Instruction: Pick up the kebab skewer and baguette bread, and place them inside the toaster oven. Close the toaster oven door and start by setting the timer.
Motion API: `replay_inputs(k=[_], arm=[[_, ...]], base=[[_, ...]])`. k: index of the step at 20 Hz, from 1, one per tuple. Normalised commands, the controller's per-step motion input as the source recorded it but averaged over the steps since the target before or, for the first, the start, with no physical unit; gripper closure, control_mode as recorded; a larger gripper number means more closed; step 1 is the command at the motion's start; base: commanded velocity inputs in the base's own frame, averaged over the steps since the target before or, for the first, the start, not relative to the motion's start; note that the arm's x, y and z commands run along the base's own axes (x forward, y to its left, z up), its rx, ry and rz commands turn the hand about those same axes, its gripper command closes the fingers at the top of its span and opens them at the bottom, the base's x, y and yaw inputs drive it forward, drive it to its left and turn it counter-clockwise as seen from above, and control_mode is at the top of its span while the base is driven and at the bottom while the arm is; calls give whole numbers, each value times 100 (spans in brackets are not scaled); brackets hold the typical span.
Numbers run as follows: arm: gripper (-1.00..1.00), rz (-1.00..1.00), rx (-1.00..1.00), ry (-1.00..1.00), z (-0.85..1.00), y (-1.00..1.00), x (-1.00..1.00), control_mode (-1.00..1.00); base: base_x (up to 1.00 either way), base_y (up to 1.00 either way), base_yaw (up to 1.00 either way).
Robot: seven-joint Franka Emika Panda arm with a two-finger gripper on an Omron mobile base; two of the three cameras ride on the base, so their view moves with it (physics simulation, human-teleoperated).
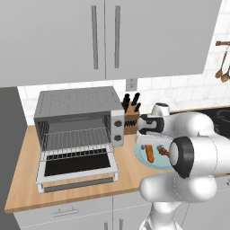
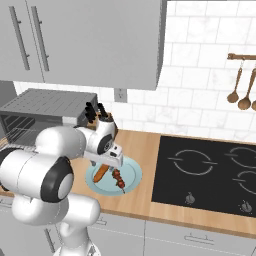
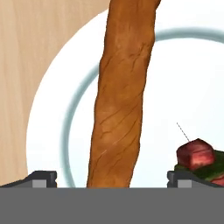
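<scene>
Wooden counter point(image 1: 27, 179): baguette bread point(image 3: 122, 96) and kebab skewer point(image 3: 197, 155) lie unpicked on plate point(image 3: 188, 78); gripper point(image 3: 111, 179) spread wide; toaster oven door point(image 1: 76, 166) hangs down.

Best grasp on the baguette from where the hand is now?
Take the baguette bread mid-length, from straight above. It lies flat on the plate, a slim loaf running between the open gripper fingertips, so closing across its narrow width should hold. Watch the kebab skewer beside one fingertip.
</scene>
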Motion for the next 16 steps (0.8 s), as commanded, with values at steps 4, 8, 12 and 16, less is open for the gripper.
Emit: replay_inputs(k=[4, 8, 12, 16], arm=[[-100, 0, 0, 0, -29, 0, 7, -100], [-100, 0, 0, 0, -29, 0, 0, -100], [-100, 0, 0, 0, -27, 0, 0, -100], [100, 0, 0, 0, -14, 0, 0, -100]], base=[[0, 0, 0], [0, 0, 0], [0, 0, 0], [0, 0, 0]])
